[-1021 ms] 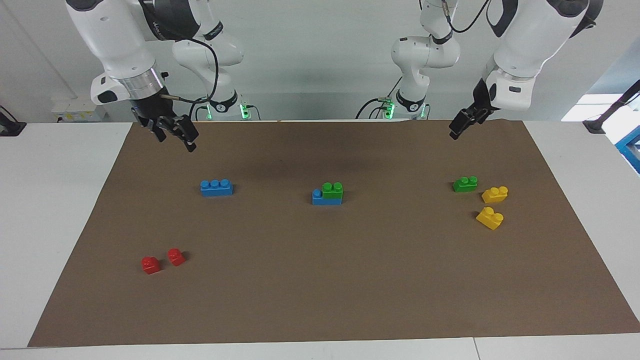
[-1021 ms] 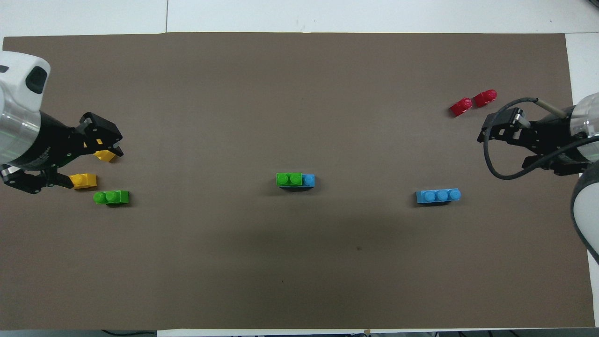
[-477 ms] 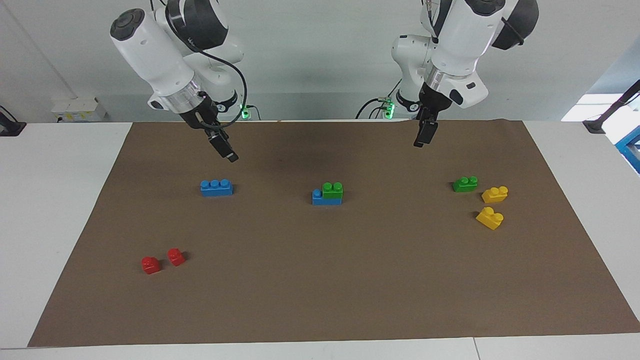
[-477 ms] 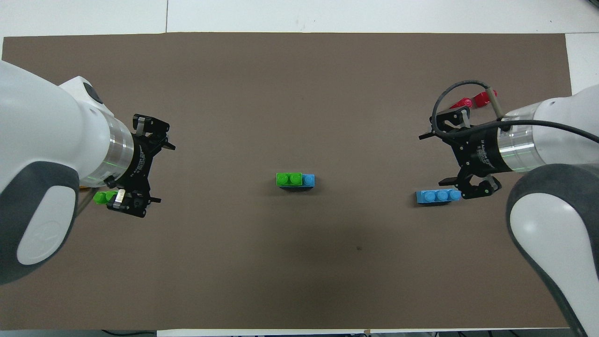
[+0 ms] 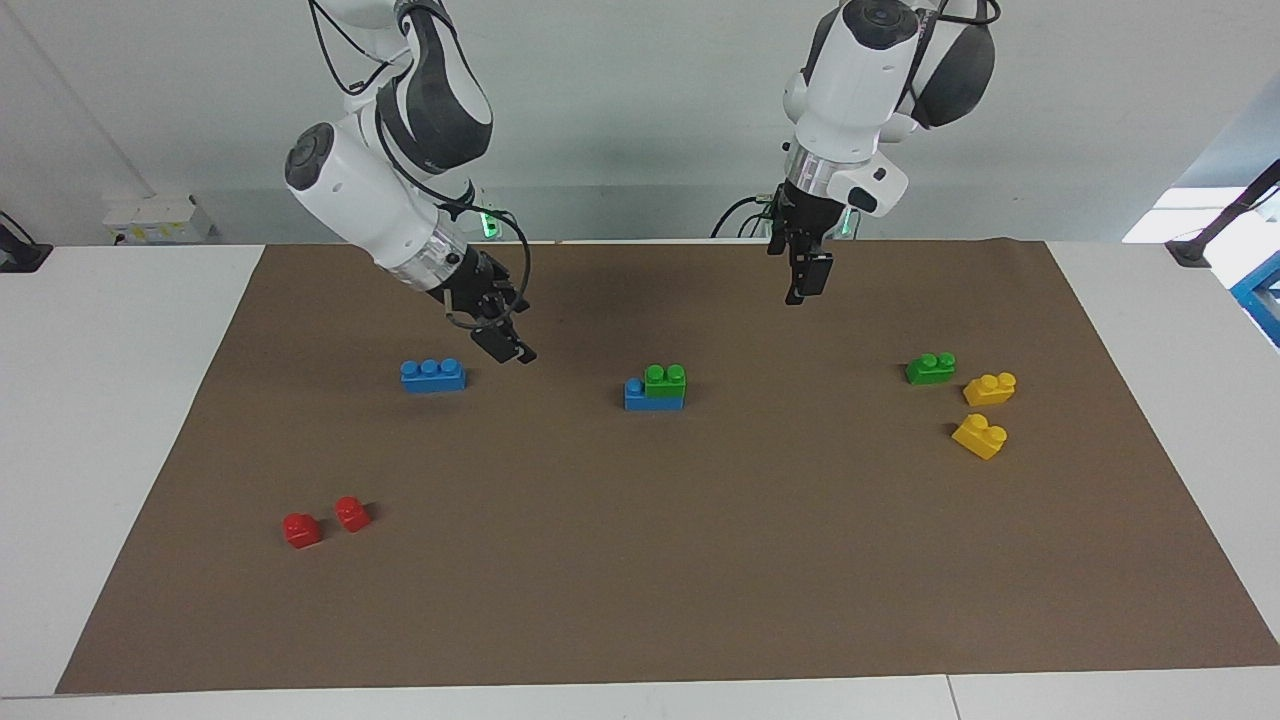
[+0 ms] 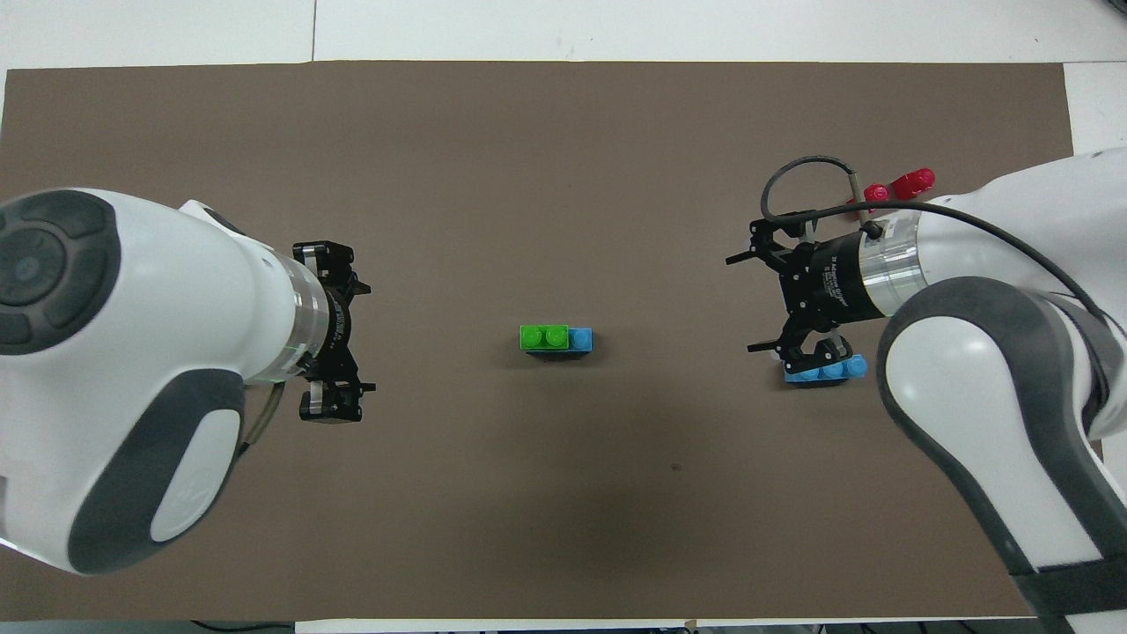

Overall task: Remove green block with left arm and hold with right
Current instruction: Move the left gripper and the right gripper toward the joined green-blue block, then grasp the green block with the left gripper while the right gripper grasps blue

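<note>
**Both grippers brought in toward the centre stack**

Left gripper point(image 5: 797, 282) has been swung in from the left arm's end of the table and now hangs over bare mat between the loose bricks there and the middle stack — well apart from it, and raised. In the overhead view its fingers point(image 6: 327, 254) are seen spread apart, with nothing between them. The right gripper point(image 5: 503, 345) has likewise been carried inward from the table edge and lowered; it is now held well above the mat beside the lone blue brick point(image 5: 433, 375), its fingers splayed and empty too.

The green block point(image 5: 665, 380) has not been touched. It sits pressed onto the blue brick point(image 5: 637, 395) under it at the middle of the table, covering two of that brick's studs and leaving one bare. A second green brick point(image 5: 930, 368) lies loose near the two yellow bricks point(image 5: 989, 388), and two red bricks point(image 5: 352, 513) lie apart toward the right arm's end.

The shift is judged to be an approach from both ends — the base brick is probably to be braced by the right gripper while the green one is pulled off by the left. Nothing has been gripped yet, so the separation itself remains to be done.
</note>
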Action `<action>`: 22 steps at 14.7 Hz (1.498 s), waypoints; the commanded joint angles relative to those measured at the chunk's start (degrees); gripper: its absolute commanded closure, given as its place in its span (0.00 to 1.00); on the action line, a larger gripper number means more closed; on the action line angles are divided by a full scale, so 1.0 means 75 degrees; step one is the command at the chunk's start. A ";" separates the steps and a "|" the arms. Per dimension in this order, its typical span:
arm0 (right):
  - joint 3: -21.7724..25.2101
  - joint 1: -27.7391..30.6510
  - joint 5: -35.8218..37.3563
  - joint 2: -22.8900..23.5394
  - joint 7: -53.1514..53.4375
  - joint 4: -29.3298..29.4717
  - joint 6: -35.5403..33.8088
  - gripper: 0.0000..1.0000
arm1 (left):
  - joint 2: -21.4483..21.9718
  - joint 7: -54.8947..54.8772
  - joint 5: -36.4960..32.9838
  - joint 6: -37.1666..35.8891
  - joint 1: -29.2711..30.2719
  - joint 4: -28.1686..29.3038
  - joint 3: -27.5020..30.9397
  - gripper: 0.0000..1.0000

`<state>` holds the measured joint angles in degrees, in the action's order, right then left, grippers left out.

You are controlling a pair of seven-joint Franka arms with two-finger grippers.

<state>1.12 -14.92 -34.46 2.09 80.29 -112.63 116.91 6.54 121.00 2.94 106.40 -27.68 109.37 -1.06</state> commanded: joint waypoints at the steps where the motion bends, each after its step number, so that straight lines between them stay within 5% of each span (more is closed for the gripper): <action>1: 0.0026 -0.0074 -0.0642 0.0260 0.0205 -0.0053 0.0221 0.04 | -0.0026 0.0540 0.0112 0.0484 -0.0234 0.0359 0.0118 0.00; 22: 0.0003 -0.1198 -0.2248 0.2042 -0.0358 -0.0064 0.1908 0.05 | -0.1984 0.2171 0.0112 0.3016 -0.1371 0.0675 0.0118 0.00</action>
<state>1.13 -23.01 -49.20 16.54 79.56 -112.84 129.18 -7.64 136.56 2.98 126.91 -37.06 113.88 -1.03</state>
